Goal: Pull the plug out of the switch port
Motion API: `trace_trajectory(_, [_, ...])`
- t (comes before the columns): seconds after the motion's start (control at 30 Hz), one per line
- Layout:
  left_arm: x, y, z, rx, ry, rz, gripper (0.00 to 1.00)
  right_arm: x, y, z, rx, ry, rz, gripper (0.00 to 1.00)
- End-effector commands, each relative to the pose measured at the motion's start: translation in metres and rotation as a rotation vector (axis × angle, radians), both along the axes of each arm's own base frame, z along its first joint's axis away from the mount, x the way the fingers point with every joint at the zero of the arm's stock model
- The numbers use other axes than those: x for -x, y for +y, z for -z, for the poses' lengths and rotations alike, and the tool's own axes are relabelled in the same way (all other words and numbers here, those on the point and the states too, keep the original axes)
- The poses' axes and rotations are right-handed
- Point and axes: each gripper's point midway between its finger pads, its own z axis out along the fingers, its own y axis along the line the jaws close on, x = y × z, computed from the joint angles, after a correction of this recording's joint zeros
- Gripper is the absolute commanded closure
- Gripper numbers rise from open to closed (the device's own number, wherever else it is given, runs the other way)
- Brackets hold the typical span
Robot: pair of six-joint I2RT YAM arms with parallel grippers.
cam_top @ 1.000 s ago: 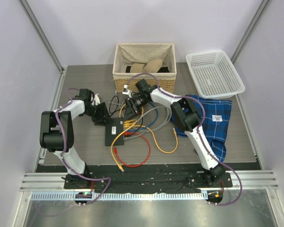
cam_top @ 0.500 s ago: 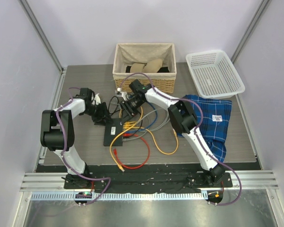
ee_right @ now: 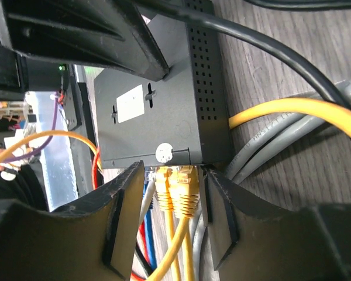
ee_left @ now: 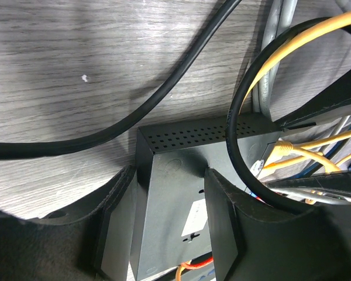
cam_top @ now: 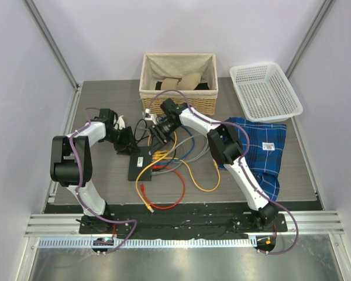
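Note:
The switch (cam_top: 141,165) is a flat black box with a white label, left of the table's middle, with several cables plugged into its near-right edge. My left gripper (cam_top: 127,145) is part open at the switch (ee_left: 169,216); its fingers (ee_left: 114,222) straddle it. My right gripper (cam_top: 158,136) is open, and its jaws straddle two yellow plugs (ee_right: 178,187) seated side by side in the switch (ee_right: 152,117) ports. There are gaps between its fingers (ee_right: 126,216) and the plugs. White, blue and red cables sit beside the yellow ones.
Loose yellow (cam_top: 202,175), red (cam_top: 169,199), grey and black (ee_left: 134,117) cables sprawl around the switch. A wicker basket (cam_top: 178,82) stands at the back, a white plastic basket (cam_top: 265,91) at the back right, and a blue plaid cloth (cam_top: 260,146) lies on the right.
My right gripper has moved left and closer to the switch's socket edge, and the cables shifted a little. The left arm and the switch have stayed still.

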Motion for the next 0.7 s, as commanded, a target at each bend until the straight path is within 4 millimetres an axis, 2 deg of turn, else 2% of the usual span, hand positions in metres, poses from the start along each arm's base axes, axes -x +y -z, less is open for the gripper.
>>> trace_trajectory(0.0, [-0.001,-0.012,0.007,0.005,-0.006,0.049,0.50,0.044,-0.055,0.088,0.352,0.123,-0.050,0.53])
trace_trajectory(0.2, [-0.002,-0.012,0.006,0.006,-0.010,0.051,0.50,0.042,-0.067,0.103,0.431,0.084,-0.050,0.58])
trace_trajectory(0.23, [-0.001,-0.012,0.006,0.007,-0.008,0.053,0.50,0.043,-0.068,0.103,0.428,0.073,-0.067,0.65])
trace_trajectory(0.4, [-0.001,-0.011,0.006,0.002,-0.012,0.056,0.50,0.054,-0.076,0.108,0.452,0.108,-0.112,0.77])
trace_trajectory(0.47, [-0.001,-0.011,0.005,-0.002,-0.017,0.058,0.50,0.056,-0.078,0.108,0.450,0.109,-0.127,0.83])
trace_trajectory(0.5, [-0.001,-0.011,0.006,-0.004,-0.014,0.059,0.50,0.056,-0.077,0.106,0.442,0.110,-0.132,0.90])
trace_trajectory(0.6, [0.000,-0.011,0.006,-0.003,-0.015,0.060,0.50,0.061,-0.076,0.101,0.406,0.133,-0.162,0.99])
trace_trajectory(0.67, [-0.001,-0.010,0.006,-0.004,-0.017,0.060,0.50,0.063,-0.077,0.096,0.387,0.142,-0.194,0.99])
